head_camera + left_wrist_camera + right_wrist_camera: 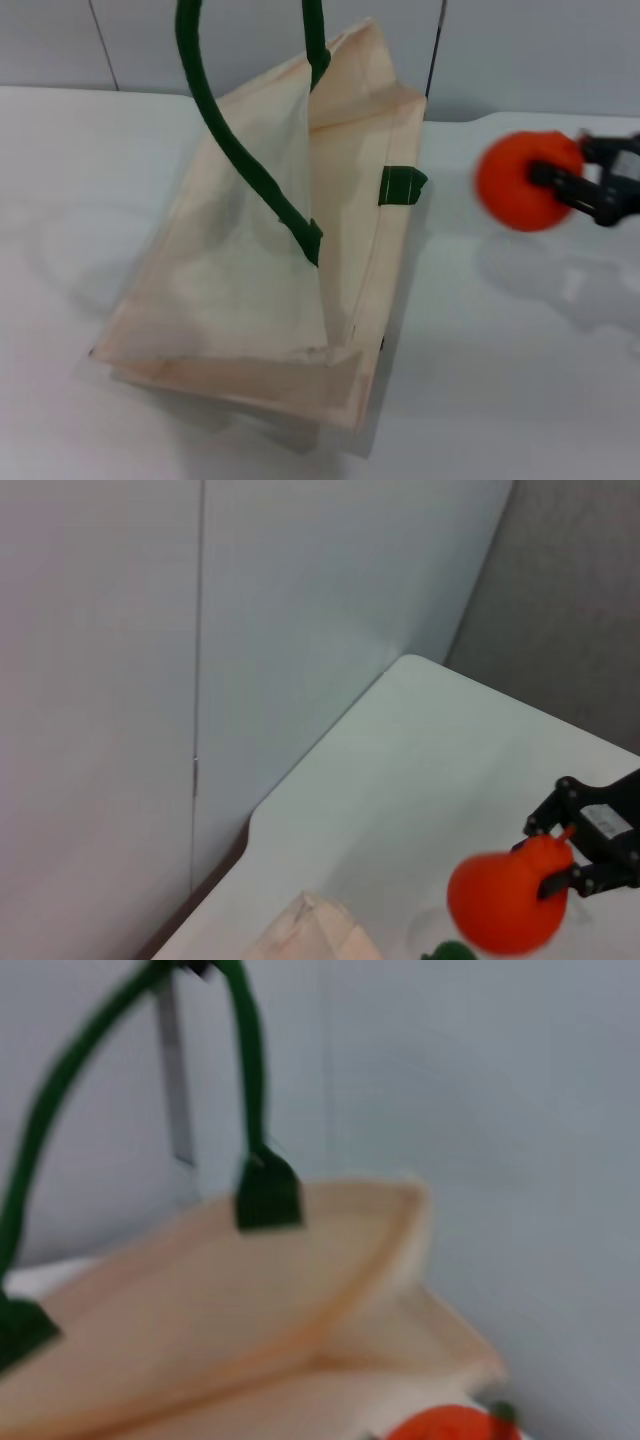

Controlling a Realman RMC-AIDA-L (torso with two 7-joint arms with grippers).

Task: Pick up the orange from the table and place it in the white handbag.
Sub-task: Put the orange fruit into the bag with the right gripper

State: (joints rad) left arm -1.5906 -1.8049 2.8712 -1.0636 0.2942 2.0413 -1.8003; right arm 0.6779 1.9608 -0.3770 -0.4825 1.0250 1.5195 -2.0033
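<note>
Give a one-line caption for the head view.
Right gripper carries the orange above the table, right of the open white handbag.

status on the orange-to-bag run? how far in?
Done: the pick. The right gripper is shut on the orange, which looks lifted clear of the table, judging by the shadow beneath it.
In hand: the carry. The orange is to the right of the white handbag, outside it. The bag's mouth is held open by a green handle pulled up out of view.
Left: move over the opening, lower, release.
</note>
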